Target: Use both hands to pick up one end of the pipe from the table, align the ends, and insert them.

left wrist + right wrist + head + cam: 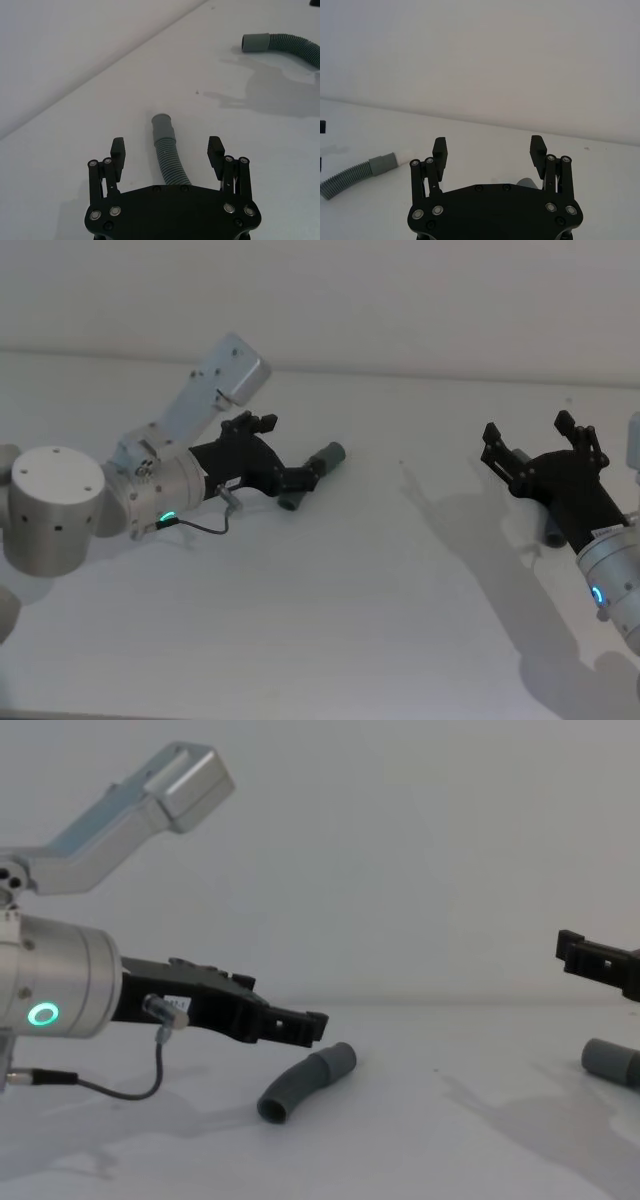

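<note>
On the white table lies a short curved grey pipe piece with a ribbed bend and a smooth collar. My left gripper hovers just above it, open, with the piece below its fingers and not touching them. In the right wrist view a pale patch shows just beyond that collar. The second pipe piece, ribbed with a grey collar, lies at the right, largely hidden under my right gripper. That gripper is open above it.
A thin black cable loops from the left wrist down near the table. The pale wall rises behind the table's far edge. Bare white surface lies between the two pipe pieces.
</note>
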Controlling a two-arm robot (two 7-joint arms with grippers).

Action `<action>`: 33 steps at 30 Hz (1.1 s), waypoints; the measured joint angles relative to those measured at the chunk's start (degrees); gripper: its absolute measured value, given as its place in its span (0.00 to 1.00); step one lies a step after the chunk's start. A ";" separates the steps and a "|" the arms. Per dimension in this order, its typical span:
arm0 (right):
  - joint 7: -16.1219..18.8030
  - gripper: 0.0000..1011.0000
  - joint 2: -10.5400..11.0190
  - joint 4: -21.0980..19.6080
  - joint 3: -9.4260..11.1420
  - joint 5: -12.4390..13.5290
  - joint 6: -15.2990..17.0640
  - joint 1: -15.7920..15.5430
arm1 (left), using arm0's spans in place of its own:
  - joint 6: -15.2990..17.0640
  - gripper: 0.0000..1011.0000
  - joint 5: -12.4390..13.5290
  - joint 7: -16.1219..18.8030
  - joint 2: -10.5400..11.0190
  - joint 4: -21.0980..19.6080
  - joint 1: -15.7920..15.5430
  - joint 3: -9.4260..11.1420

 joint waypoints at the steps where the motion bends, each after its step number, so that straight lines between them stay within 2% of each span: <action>1: 0.00 0.99 0.00 0.00 0.00 0.00 0.00 0.00 | 0.06 0.99 -0.01 -0.06 -0.13 0.25 -0.13 0.05; 19: 0.00 0.99 0.00 0.00 0.00 0.00 0.00 0.00 | 1.30 0.99 -0.33 -1.44 -5.43 8.57 -3.85 1.15; 33: 0.00 0.99 0.00 0.00 0.00 0.00 0.00 0.00 | 2.71 0.99 0.06 -2.46 -7.89 12.74 -6.18 1.99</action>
